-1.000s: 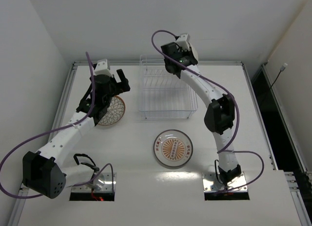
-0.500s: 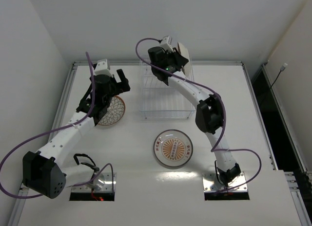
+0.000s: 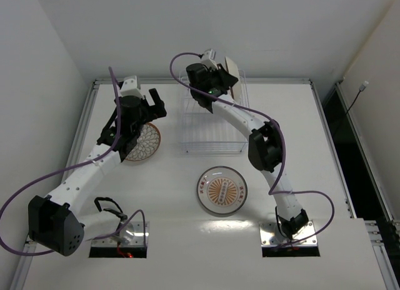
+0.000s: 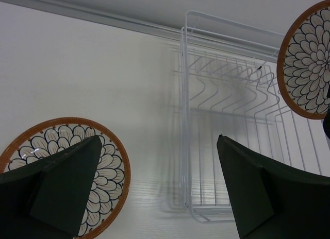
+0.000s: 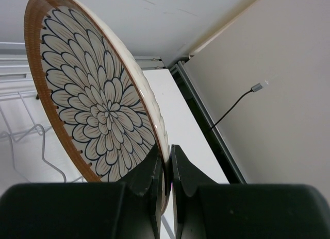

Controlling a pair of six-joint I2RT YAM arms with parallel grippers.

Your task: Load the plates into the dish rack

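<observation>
Over the far end of the rack (image 3: 212,121), a petal plate (image 5: 98,105) is held on edge. It is pinched at its lower rim by the right gripper (image 5: 166,164), whose fingers are closed to a narrow slit on it. From the left wrist view this plate is seen above the wires and apart from them. Whether its edge is lined up with a slot cannot be told.

The left gripper (image 4: 159,141) is spread wide and nothing is held in it. It is poised above the table (image 3: 125,196), between the rack and a second plate (image 4: 111,161). That plate lies flat, face up, just left of the rack, and is partly hidden by the left arm in the top view. A sunburst plate (image 3: 221,190) lies flat on the near side of the rack, apart from it and touched by neither gripper.

No plate is seen in the slots, so nothing can be counted as loaded. The task is judged to be at its first placement: one plate is carried but not yet seated, and two are left on the table. For the seating, the plate would need to be kept upright and lowered between two dividers before being let go. The other two would have to be lifted from flat, which is judged the harder part.
</observation>
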